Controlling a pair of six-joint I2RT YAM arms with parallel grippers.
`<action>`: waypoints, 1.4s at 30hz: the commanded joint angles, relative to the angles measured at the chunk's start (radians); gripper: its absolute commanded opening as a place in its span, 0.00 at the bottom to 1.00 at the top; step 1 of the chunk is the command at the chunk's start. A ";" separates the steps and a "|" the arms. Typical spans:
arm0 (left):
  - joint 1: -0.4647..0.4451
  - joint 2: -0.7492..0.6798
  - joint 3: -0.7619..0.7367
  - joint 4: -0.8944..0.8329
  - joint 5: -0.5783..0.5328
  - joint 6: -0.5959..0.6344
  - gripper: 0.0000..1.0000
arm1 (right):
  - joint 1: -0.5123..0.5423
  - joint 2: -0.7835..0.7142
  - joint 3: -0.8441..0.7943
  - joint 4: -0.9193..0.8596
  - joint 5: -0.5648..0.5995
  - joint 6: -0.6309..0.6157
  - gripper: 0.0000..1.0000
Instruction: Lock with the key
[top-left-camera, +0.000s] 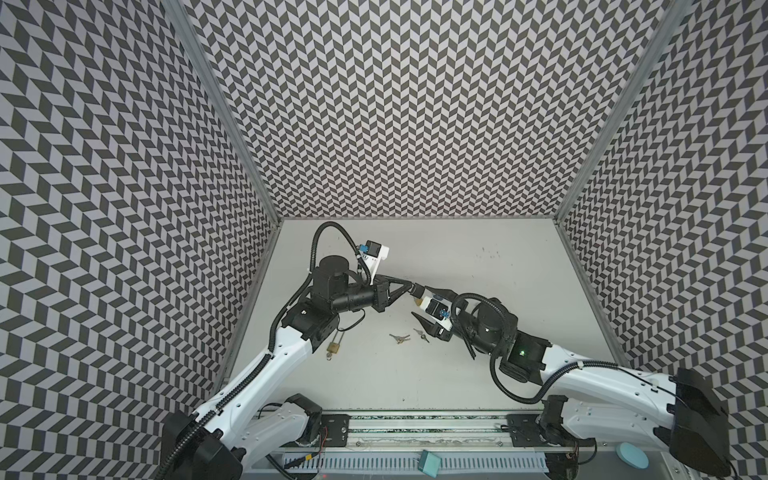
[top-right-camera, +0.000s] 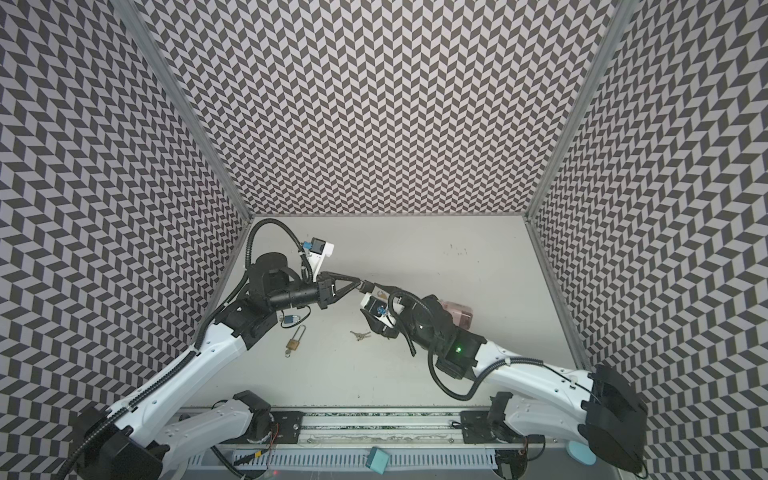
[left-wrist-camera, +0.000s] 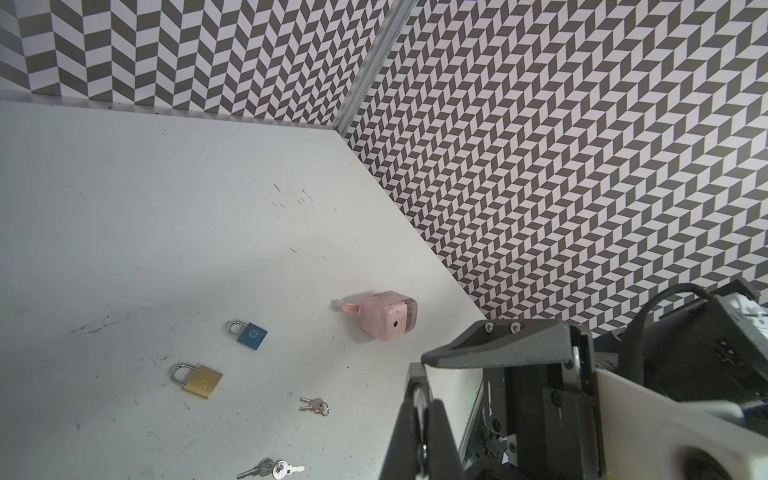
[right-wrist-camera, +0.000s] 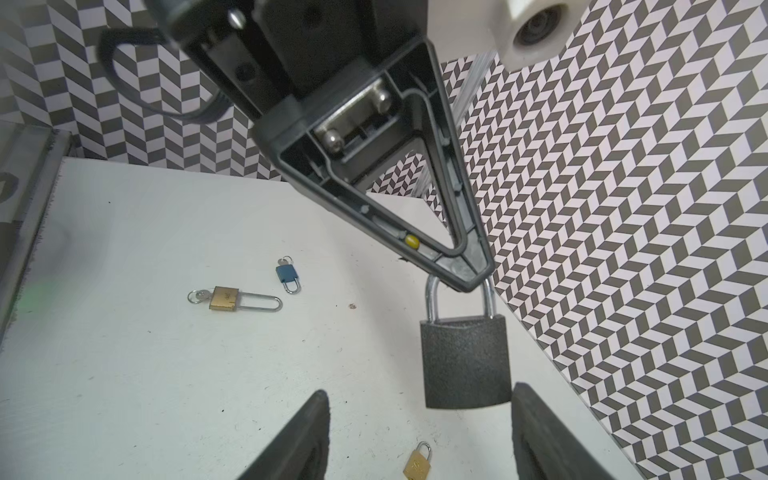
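The left gripper (right-wrist-camera: 467, 277) is clenching the shackle of the black padlock (right-wrist-camera: 465, 365), suspending it above the table (right-wrist-camera: 124, 374); the right gripper (right-wrist-camera: 419, 390) is standing released, its jaws flanking the padlock body. The step in hand appears to be presenting the lock; the next move is calling for closing the right gripper on the padlock body and taking it over from the left gripper.

Pink boxy object (left-wrist-camera: 388, 318) on white table (left-wrist-camera: 166, 208), chevron-patterned walls (top-left-camera: 395, 104); teal block (top-left-camera: 429, 460), pale blue disc (top-left-camera: 631, 456)
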 joint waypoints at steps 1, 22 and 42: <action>-0.023 -0.013 0.025 0.012 0.010 0.026 0.00 | -0.006 -0.003 0.030 0.046 0.006 0.002 0.68; -0.061 0.011 0.068 -0.039 -0.029 0.080 0.00 | -0.023 -0.026 0.063 -0.007 -0.085 0.048 0.24; 0.260 -0.101 -0.028 -0.209 -0.445 -0.025 1.00 | -0.022 0.293 0.146 -0.072 -0.077 0.560 0.00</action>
